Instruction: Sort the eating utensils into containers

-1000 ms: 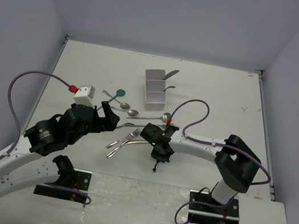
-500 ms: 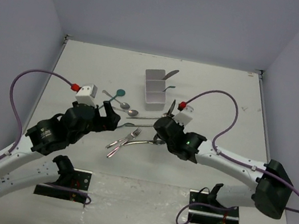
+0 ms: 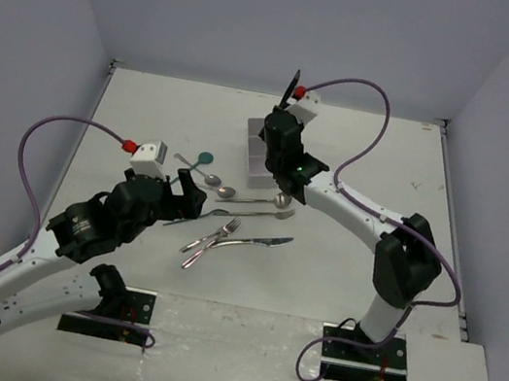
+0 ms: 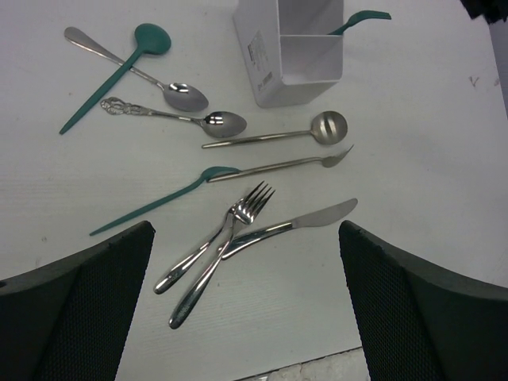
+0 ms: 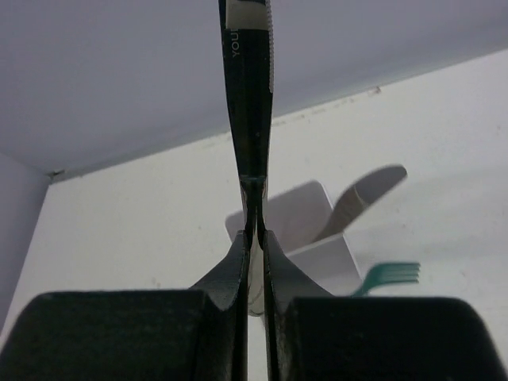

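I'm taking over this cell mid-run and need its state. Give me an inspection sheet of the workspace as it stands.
Surface: white table, faint scuffs towards the right.
Job's things: white box with a teal fork in it; spoons, two forks and a silver knife lie loose in front of it.
Clutter: nothing seen.
Grippers: left gripper open and empty above the loose utensils; right gripper raised by the box, jaws shut on a dark knife that points up.
Cables: a purple cable loops off each arm, away from the utensils.
Surroundings: plain pale walls.
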{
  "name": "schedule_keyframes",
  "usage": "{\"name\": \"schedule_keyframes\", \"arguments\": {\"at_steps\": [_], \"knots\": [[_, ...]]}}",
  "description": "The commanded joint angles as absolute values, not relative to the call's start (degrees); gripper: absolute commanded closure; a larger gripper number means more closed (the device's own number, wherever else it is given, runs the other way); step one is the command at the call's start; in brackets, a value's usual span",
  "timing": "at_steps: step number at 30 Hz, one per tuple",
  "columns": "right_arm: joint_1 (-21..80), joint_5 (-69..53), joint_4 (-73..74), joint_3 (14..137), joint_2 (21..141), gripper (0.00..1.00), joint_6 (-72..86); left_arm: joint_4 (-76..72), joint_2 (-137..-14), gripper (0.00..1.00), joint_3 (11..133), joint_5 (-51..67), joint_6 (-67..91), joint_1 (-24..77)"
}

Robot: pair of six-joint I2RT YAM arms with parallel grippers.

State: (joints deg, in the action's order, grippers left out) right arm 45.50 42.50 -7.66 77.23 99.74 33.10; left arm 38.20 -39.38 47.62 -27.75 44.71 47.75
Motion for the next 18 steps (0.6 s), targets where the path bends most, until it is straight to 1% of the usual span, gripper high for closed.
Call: {"name": "schedule_keyframes", "arguments": {"at_steps": [1, 2, 7, 17, 18], "knots": [[43.25, 42.98, -15.73, 86.03, 104.91, 1.0, 25.77, 35.42, -39.9, 0.0, 48.52, -29.88, 43.51, 47.9], [42.89, 42.63, -15.73, 89.09, 106.42, 1.0, 25.14, 35.59, -40.08, 0.0, 48.6, -30.14, 43.59, 47.9], [41.57, 42.71, -15.82, 94.12, 113.71, 1.0, 24.96, 36.12, -40.34, 0.0, 49.22, -31.9, 43.86, 47.9], [40.43, 42.01, -12.76, 95.01, 119.79, 0.96, 35.59, 35.95, -41.75, 0.0, 49.3, -33.22, 44.03, 47.9], [40.52, 41.84, -12.22, 95.01, 120.06, 0.94, 36.64, 36.12, -41.92, 0.0, 49.48, -33.22, 44.21, 47.9]]}}
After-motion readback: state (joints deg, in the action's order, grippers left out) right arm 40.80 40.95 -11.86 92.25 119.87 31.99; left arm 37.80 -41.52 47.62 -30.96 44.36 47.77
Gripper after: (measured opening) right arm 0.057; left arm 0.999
